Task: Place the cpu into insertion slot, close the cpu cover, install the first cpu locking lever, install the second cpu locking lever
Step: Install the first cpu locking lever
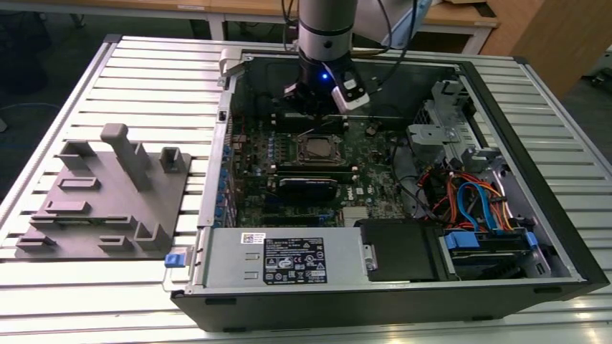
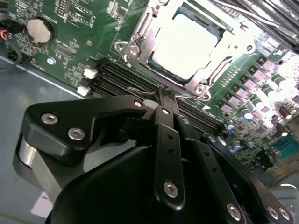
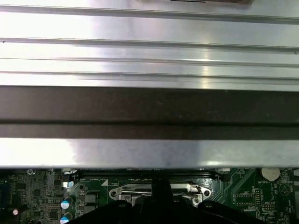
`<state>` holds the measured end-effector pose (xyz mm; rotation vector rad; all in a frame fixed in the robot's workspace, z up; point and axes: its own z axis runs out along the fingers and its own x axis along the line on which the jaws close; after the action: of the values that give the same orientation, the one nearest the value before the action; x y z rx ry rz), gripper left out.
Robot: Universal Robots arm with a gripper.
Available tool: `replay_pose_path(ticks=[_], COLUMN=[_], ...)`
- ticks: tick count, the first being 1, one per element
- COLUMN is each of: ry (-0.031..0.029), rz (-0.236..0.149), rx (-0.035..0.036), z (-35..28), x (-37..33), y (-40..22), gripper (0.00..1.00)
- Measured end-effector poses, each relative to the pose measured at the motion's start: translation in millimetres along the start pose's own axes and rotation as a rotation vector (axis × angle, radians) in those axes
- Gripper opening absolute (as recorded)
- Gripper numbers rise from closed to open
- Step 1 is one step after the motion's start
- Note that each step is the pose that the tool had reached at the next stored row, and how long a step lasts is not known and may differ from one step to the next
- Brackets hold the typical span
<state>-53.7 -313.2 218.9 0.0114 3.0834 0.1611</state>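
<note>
Pincer (image 2: pixel 164 95) shut, empty, just above cover (image 2: pixel 140 35) over cpu (image 2: pixel 187 44); your lever could slip, spring back.

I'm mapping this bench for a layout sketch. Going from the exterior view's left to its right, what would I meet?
Grey fixture block → blue tab → power supply → cpu in its slot → drive cage → orange and blue cables.
</note>
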Motion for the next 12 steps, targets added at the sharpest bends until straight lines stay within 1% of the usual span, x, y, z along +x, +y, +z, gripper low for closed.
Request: replay_pose_path(ticks=[6,12], ry=[0.0001,0.0001], rz=[0.000,0.000], rx=[0.0001,0.0001], z=[2.5,5.9], x=[-6.3,-12.1], y=[1.9,2.5], gripper=[0.10,0.10])
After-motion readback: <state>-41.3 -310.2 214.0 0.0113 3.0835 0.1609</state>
